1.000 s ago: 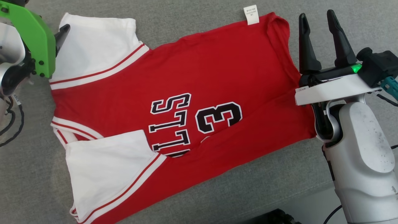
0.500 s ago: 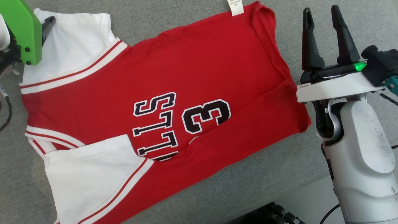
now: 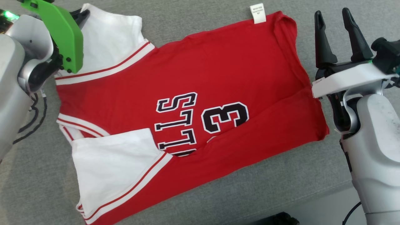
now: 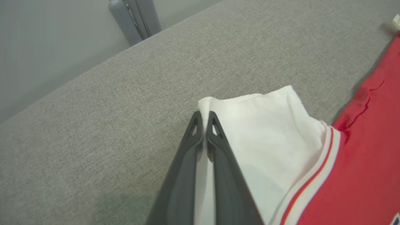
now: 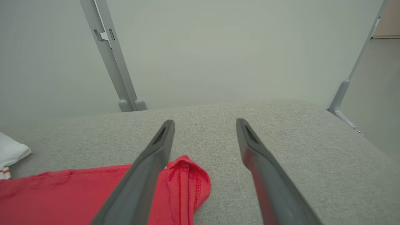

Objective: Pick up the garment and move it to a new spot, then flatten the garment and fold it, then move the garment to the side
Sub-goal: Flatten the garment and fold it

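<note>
Jersey (image 3: 193,103) laid flat: white sleeve (image 4: 265,125) is pinched by the clenched left gripper (image 4: 204,116); right gripper (image 3: 332,12) is held agape. Fold is judged in hand; sleeve must be drawn inward.

Watching from my remote station, I see a grey woven-fabric surface (image 3: 225,193) spread across the work area, its far edge meeting a plain pale wall (image 5: 218,47). Two grey metal posts (image 5: 109,56) rise side by side behind that edge. A single slanted strut (image 5: 359,62) stands beside the right corner. A dark object (image 3: 275,218) pokes in at the head view's bottom edge, beside pale floor (image 3: 315,206).
</note>
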